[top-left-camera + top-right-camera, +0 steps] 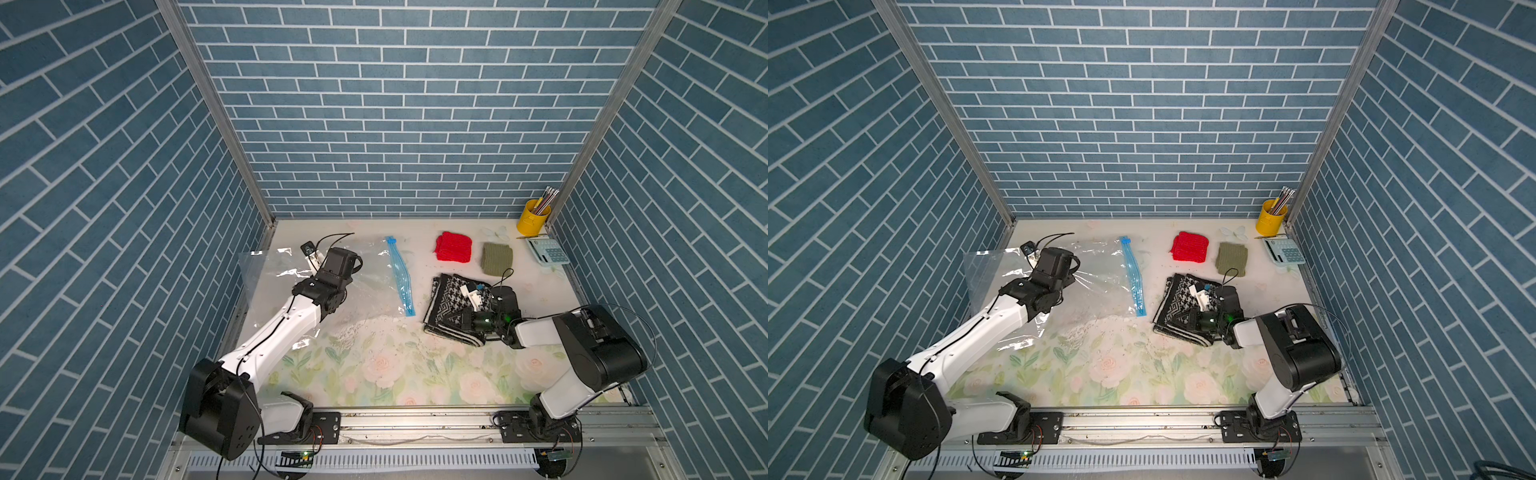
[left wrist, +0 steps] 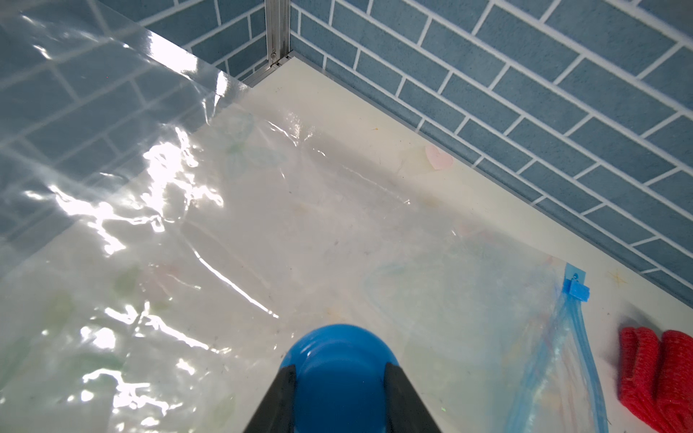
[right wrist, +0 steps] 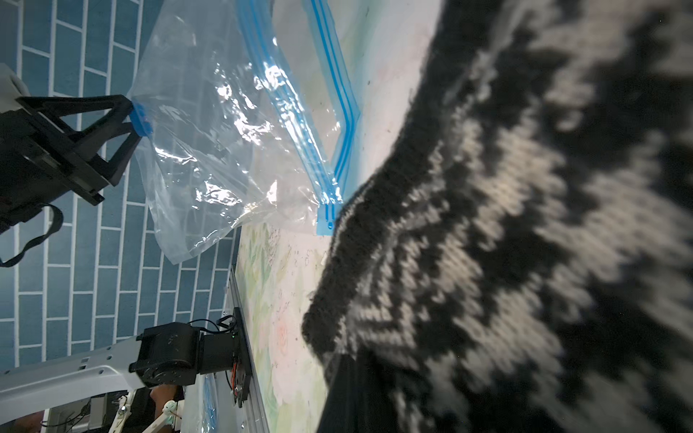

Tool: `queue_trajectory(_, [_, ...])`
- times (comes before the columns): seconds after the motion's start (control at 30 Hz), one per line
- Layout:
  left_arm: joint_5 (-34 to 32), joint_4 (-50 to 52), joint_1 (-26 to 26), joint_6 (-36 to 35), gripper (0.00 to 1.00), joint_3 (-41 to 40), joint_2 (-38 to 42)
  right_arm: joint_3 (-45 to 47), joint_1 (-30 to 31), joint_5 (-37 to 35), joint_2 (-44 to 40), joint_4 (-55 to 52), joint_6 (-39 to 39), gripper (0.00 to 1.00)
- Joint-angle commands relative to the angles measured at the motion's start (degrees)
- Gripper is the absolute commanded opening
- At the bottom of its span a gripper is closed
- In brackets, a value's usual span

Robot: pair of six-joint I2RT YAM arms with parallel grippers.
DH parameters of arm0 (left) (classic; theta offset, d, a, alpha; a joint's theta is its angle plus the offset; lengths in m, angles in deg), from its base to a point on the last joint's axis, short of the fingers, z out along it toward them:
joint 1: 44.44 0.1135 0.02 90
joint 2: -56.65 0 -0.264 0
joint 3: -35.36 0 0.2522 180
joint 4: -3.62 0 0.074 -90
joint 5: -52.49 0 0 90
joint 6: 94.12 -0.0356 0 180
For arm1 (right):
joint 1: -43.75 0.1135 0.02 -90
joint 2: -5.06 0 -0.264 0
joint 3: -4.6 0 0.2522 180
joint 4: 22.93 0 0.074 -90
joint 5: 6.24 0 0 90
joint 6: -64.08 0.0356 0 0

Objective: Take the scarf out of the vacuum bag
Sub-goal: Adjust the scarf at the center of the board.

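Your right gripper (image 1: pixel 478 303) is clamped shut on the scarf (image 1: pixel 451 309); it lies outside the vacuum bag (image 1: pixel 374 286), just beyond the zip strip (image 1: pixel 401 276) on that arm's side; your left gripper (image 2: pixel 339 369) pinches the valve cap (image 2: pixel 337 345).

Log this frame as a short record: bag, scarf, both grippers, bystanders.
vacuum bag: empty, zip strip parted
scarf: black-and-white, outside the bag, beside the zip strip
left gripper: holding the valve cap
right gripper: shut, on the scarf; grip unclear
others: red cloth, green cloth, calculator, pencil cup
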Motion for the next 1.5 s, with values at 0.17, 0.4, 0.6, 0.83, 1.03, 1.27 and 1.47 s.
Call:
queue_trajectory(0.17, [-0.86,0.86,-0.03,-0.24,0.3,0.98,1.14,-8.83,-6.9,-0.73,-3.26,-5.68,-2.58,0.0])
queue_trajectory(0.4, [-0.48,0.6,0.0,-0.28,0.3,1.42,0.48,-10.74,-9.07,-1.7,11.61,0.06,-2.21,0.0])
queue_trajectory(0.6, [-0.99,0.9,0.03,-0.59,0.3,1.91,0.51,-9.63,-9.45,-0.95,15.79,2.6,0.19,0.0])
queue_trajectory(0.83, [-1.46,0.94,0.03,-1.27,0.31,3.09,0.77,-8.43,-9.38,3.07,-0.42,2.22,2.73,0.0])
queue_trajectory(1.03, [-3.1,0.58,0.8,-3.74,0.31,9.47,-4.25,-10.45,-9.63,-5.88,-12.32,-17.85,-7.19,0.0])
queue_trajectory(1.27, [7.41,-8.1,6.07,-2.96,0.3,11.79,-11.12,-9.92,-9.71,-16.5,-22.07,-28.85,-11.05,0.0])
queue_trajectory(1.47, [21.79,-24.33,9.59,0.02,0.32,6.0,-15.66,-10.92,-9.73,-19.71,-25.48,-35.2,-13.52,0.0])
